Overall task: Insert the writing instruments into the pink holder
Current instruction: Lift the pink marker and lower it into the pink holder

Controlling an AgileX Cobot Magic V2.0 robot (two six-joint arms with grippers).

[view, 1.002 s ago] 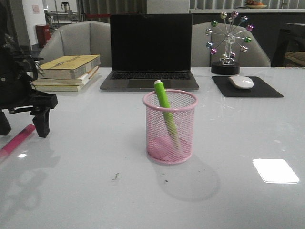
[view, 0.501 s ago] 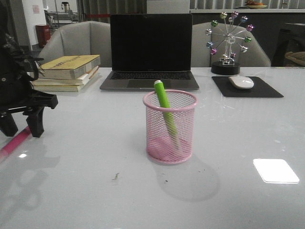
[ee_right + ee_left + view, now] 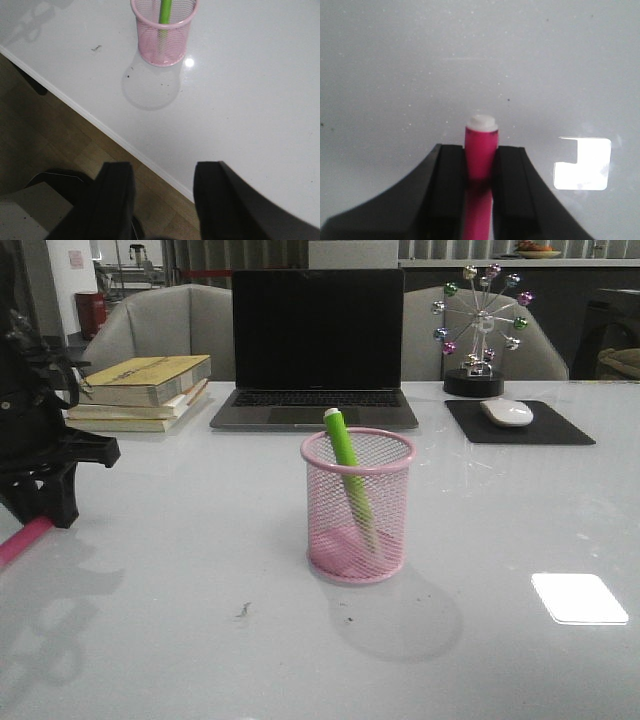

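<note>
1. Two pens are in play: a lime green pen [image 3: 347, 472] stands tilted inside the pink holder [image 3: 357, 505], its capped top leaning left and poking above the rim, its lower end resting on the holder's floor toward the right.
2. Second is the pink pen [image 3: 481, 155], which lies on the white table [image 3: 480, 540] at the far left edge of the front view, where only a short length of it [image 3: 24, 539] shows below the left arm.
3. Down over that pen is the left gripper [image 3: 480, 175], with its two black fingers [image 3: 451, 170] pressed against either side of the pink barrel; the jaws are closed onto it, and the pen's white tip sticks out just past the fingertips.
4. From the front view, the left gripper [image 3: 45, 495] is at table level, well to the left of the holder.
5. Well apart from the pens, the right gripper [image 3: 162, 195] hangs past the table's near edge, over the wooden floor, with its fingers partly open and nothing between them.
6. Near the middle of the table stands the holder, upright, casting a round shadow toward the near right.
7. Beyond it, along the far side, sit stacked books [image 3: 145, 390] at left, an open laptop [image 3: 315, 345] in the middle, and a computer mouse [image 3: 506, 412] on a dark mouse pad [image 3: 560, 430] at right, with a small Ferris-wheel ornament [image 3: 478, 330] behind the pad.
</note>
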